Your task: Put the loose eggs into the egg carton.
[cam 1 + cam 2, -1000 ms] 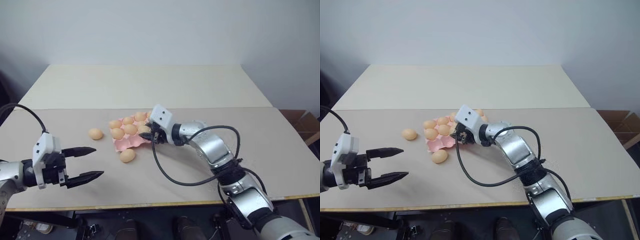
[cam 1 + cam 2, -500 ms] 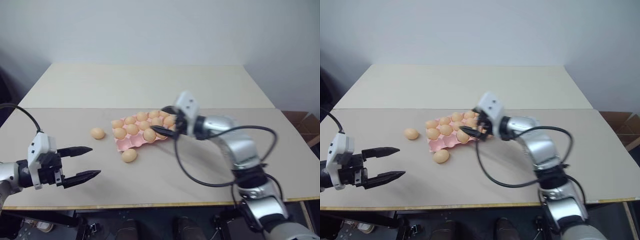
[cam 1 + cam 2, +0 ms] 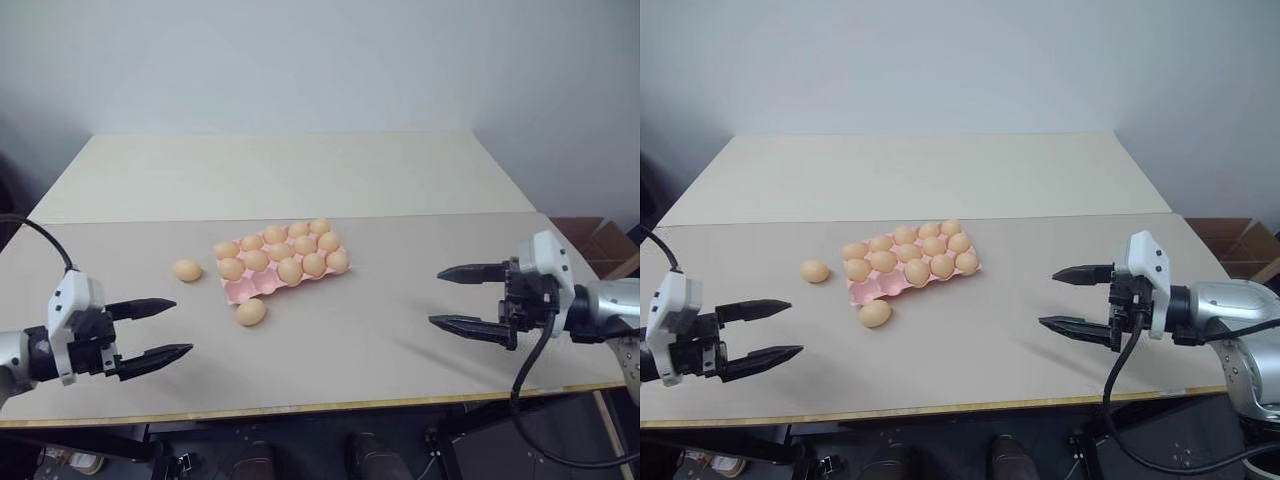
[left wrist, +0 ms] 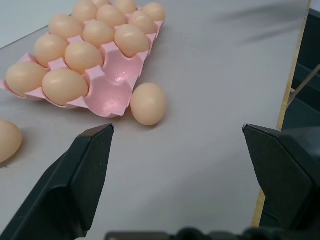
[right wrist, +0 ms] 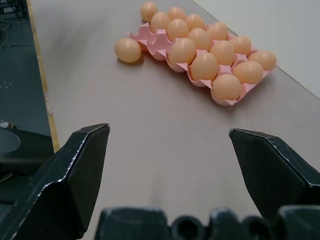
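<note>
Left eye view: left gripper (image 3: 168,328) wide open, empty, hovering over the near left part of the bench (image 3: 400,250). Right gripper (image 3: 452,296) likewise spread wide, holding nothing, over the near right part. Between the two and farther off, the egg carton (image 3: 262,286), pale pink, most cups filled with eggs, two cups at its near left corner bare. One loose egg (image 3: 251,312) just beside that near corner, ahead and right of the left gripper; another loose egg (image 3: 187,270) near the carton's left end, well apart from both grippers.

Right eye view: same layout; both grippers open and empty, carton well ahead of the right gripper and to its left.

Left wrist view: two black fingers (image 4: 75,186) far apart, nothing between them. Ahead, carton with two bare cups nearest; one loose egg touching or nearly touching its edge, the other at the frame's side.

Right wrist view: fingers (image 5: 70,185) spread, empty. Carton ahead, one loose egg beside its far corner.
</note>
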`<action>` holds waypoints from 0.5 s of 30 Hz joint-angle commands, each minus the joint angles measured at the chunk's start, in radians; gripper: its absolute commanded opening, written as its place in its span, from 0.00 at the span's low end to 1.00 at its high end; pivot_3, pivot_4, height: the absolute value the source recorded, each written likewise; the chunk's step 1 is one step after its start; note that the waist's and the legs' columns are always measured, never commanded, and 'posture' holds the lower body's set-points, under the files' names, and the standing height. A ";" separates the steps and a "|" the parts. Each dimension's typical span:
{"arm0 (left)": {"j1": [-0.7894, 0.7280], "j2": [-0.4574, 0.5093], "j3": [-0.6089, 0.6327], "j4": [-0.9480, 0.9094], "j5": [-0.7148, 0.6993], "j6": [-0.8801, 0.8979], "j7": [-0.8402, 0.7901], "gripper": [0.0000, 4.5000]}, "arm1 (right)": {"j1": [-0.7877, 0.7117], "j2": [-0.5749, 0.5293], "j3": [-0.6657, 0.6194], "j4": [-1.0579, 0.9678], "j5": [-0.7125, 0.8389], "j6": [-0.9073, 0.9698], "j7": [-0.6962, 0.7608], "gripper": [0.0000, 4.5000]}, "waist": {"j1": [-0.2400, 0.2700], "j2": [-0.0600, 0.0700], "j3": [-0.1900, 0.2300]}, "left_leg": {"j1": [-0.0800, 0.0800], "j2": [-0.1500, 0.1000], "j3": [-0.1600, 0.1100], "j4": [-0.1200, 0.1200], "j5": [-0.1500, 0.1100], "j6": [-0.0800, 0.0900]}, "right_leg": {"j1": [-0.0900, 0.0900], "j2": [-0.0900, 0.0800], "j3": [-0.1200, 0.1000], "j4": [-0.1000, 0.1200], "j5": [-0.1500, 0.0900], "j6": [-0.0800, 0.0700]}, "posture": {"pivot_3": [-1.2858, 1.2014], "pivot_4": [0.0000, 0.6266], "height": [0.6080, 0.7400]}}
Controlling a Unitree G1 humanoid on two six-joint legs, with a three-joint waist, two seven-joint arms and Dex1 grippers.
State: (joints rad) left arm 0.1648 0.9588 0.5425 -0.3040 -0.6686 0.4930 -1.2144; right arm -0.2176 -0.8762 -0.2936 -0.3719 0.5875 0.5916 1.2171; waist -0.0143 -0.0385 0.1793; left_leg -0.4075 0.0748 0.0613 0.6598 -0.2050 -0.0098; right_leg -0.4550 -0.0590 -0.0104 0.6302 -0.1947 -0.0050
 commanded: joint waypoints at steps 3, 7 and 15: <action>-0.019 0.002 -0.017 -0.009 0.005 -0.010 0.011 1.00 | -0.017 -0.005 -0.013 -0.046 0.042 -0.021 -0.035 0.99 | 0.003 0.000 0.000 | -0.003 -0.001 0.000 0.000 0.000 0.000 | -0.001 0.000 0.000 -0.001 0.000 0.000 | 0.52 0.24 1.00; -0.033 -0.020 -0.068 -0.024 0.022 -0.004 0.060 1.00 | -0.023 -0.013 -0.009 -0.057 0.060 -0.016 -0.046 0.99 | 0.004 0.000 0.000 | -0.005 -0.002 0.000 0.000 0.000 0.000 | -0.002 -0.001 0.001 -0.002 0.000 0.000 | 0.52 0.24 1.00; -0.090 -0.130 -0.257 -0.081 0.118 0.009 0.243 1.00 | -0.025 -0.004 0.002 -0.089 0.077 -0.014 -0.096 0.99 | 0.009 -0.001 -0.001 | -0.004 -0.002 0.000 0.000 0.000 0.000 | -0.001 -0.001 0.002 -0.001 0.001 0.001 | 0.52 0.24 1.00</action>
State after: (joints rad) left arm 0.0902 0.8272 0.2996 -0.3507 -0.5682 0.5012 -1.0059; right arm -0.2302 -0.8761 -0.2833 -0.4287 0.6430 0.5912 1.1328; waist -0.0053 -0.0398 0.1786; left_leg -0.4111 0.0724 0.0611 0.6601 -0.2052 -0.0101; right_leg -0.4558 -0.0598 -0.0089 0.6294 -0.1940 -0.0038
